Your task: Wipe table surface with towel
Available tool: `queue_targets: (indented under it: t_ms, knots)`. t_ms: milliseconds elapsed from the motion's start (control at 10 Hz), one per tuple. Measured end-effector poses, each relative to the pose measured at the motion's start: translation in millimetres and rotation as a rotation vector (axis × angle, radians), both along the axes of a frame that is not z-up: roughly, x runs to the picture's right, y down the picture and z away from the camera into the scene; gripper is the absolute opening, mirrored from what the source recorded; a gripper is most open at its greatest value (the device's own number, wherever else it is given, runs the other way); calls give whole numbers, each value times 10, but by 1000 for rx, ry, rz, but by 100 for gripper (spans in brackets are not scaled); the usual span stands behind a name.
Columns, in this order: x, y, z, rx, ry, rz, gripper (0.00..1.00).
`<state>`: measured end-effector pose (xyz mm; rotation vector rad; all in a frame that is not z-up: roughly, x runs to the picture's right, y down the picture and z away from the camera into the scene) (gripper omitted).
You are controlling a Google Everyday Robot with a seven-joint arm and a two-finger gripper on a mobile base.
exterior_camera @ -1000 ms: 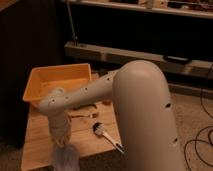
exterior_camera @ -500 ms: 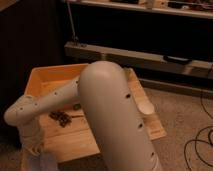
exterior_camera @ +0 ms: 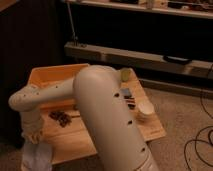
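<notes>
The big white arm (exterior_camera: 107,120) fills the middle, bending back over the wooden surface (exterior_camera: 75,140). The orange tray (exterior_camera: 50,75) is the landmark: well in front of its near-left corner hangs the pale towel (exterior_camera: 36,155), draped at the surface's near-left edge. Just above the towel sits the hand (exterior_camera: 32,134), wrapped in cloth; it's pinched shut, not spread. Dark crumbs (exterior_camera: 61,118) lie in front of the tray. To do it well, I'd press flat, sweep evenly, and keep the towel from bunching.
</notes>
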<state>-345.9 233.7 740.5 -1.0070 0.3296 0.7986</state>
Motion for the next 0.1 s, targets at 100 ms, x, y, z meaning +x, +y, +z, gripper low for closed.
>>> queue_targets:
  t_ms: [100]
  knots:
    - [85,-126,131,-1,7,12,0]
